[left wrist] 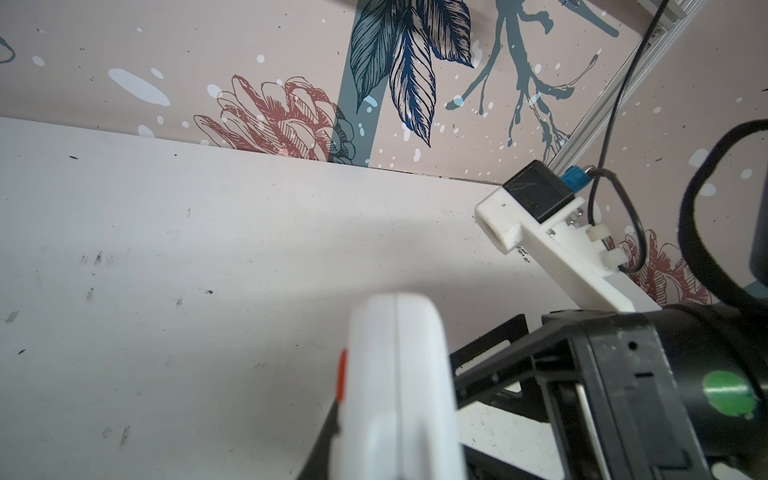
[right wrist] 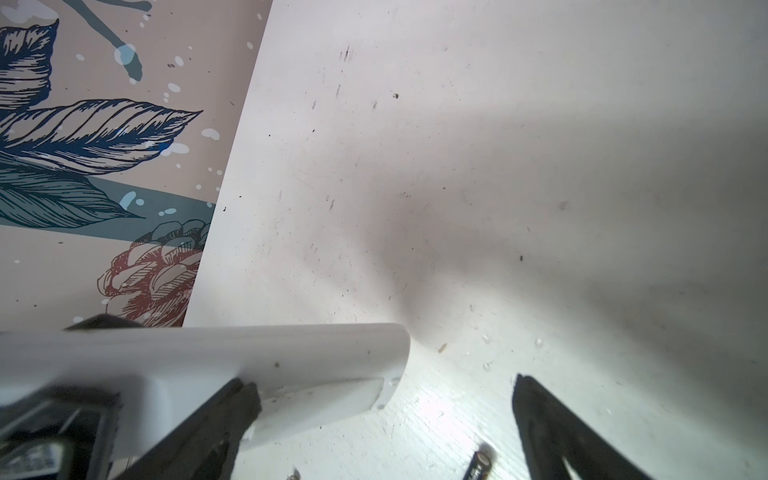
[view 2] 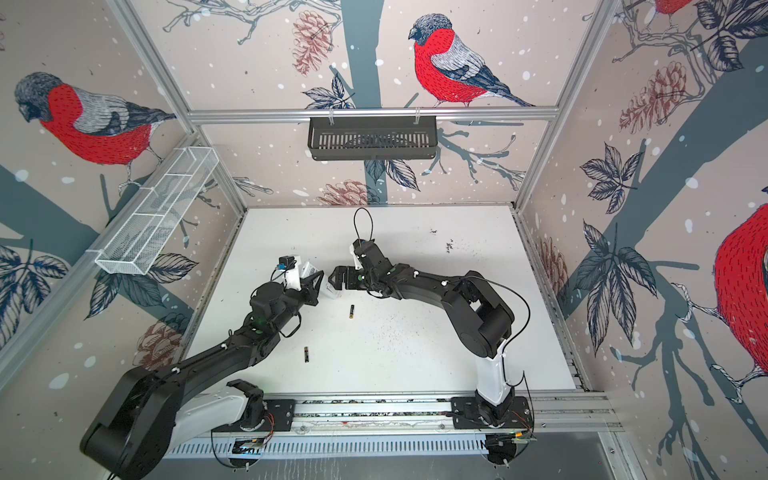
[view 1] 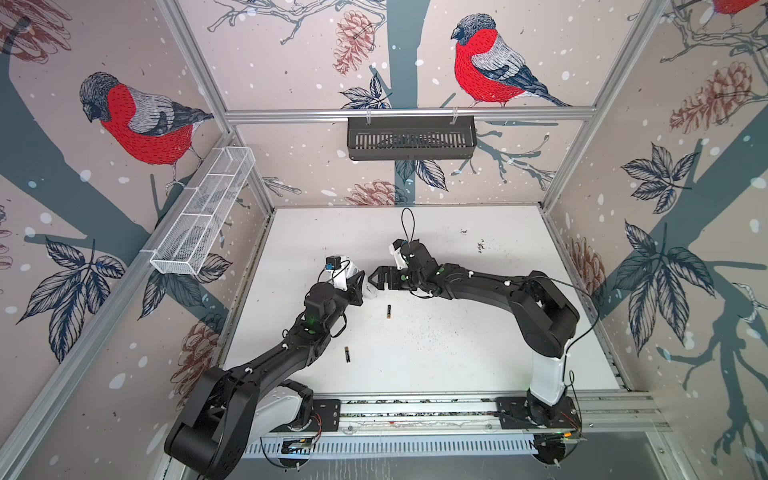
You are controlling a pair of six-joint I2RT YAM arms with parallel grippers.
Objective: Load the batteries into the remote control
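The left gripper (view 1: 360,284) is clamped tight on a slim white plastic remote control (view 1: 371,292) and holds it up off the scuffed white tabletop (view 1: 457,340), near the middle. In the left wrist view the remote stands edge-on, with a seam down its side and a red-orange button showing. The right gripper (right wrist: 382,384) faces it with jaws spread wide, gripping nothing. The remote's rounded end reaches in between its black fingers (right wrist: 548,424), close against one; I can't tell if they touch. Two small black cylindrical batteries (view 1: 389,311) with gold-orange ends lie loose on the table. One is just in front of the grippers, and the other battery (view 1: 346,354) is nearer the front, beside the left arm.
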